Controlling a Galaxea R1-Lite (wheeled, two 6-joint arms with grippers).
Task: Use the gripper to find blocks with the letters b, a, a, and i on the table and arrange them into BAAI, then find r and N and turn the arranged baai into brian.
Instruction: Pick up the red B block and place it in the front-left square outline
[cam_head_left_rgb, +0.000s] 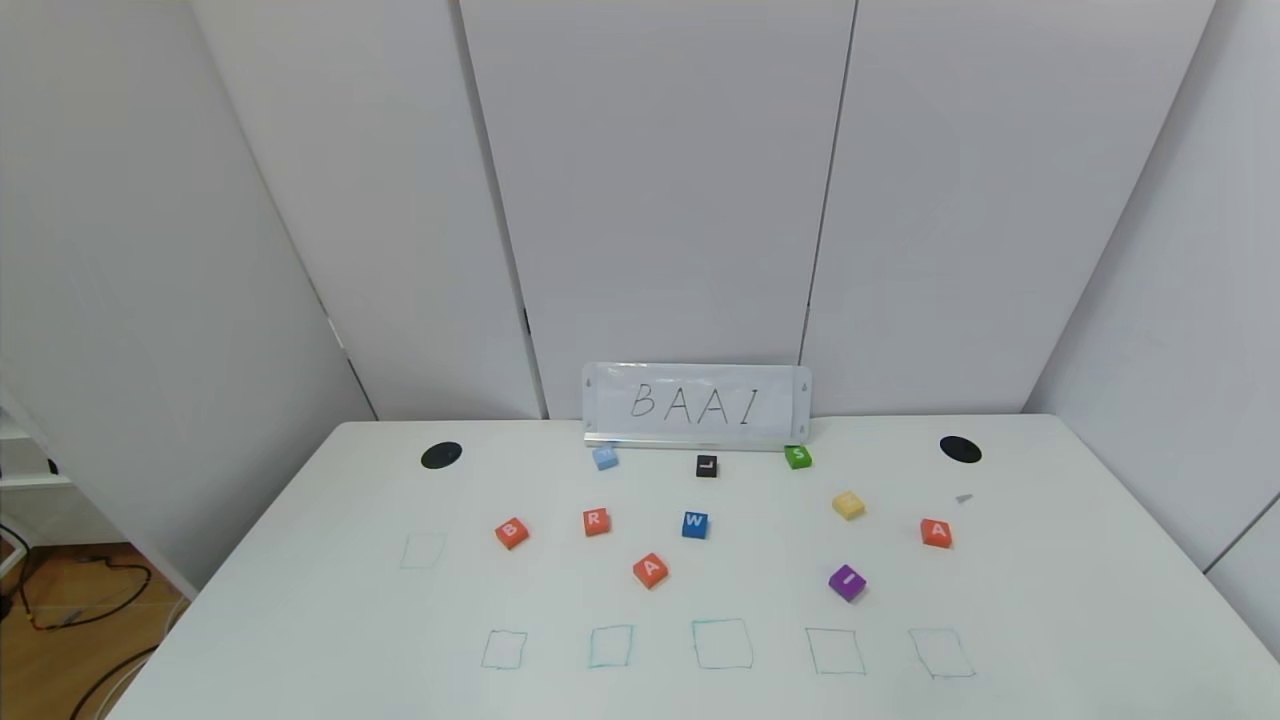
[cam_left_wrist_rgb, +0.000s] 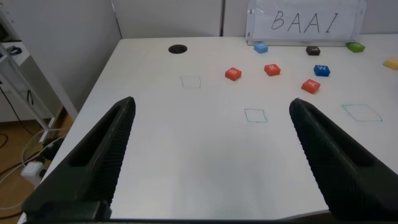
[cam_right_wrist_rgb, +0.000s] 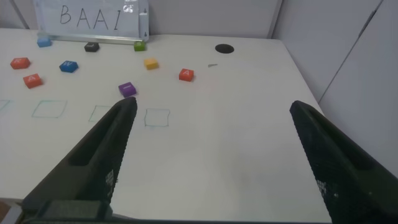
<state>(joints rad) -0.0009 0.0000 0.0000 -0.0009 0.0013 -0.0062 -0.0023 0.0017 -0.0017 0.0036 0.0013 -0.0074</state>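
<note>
You haven't started: B, both A blocks, I and R lie scattered mid-worktop, squares unfilled. Both grippers, left and right, hang back, jaws wide.

Pale grey wall panels stood behind the work surface, joined by thin dark vertical seams, and angled inward on both sides. At the far left, a strip of wooden floor showed, with black cables trailing across it beside a white shelf edge. Lighting was even and soft.
</note>
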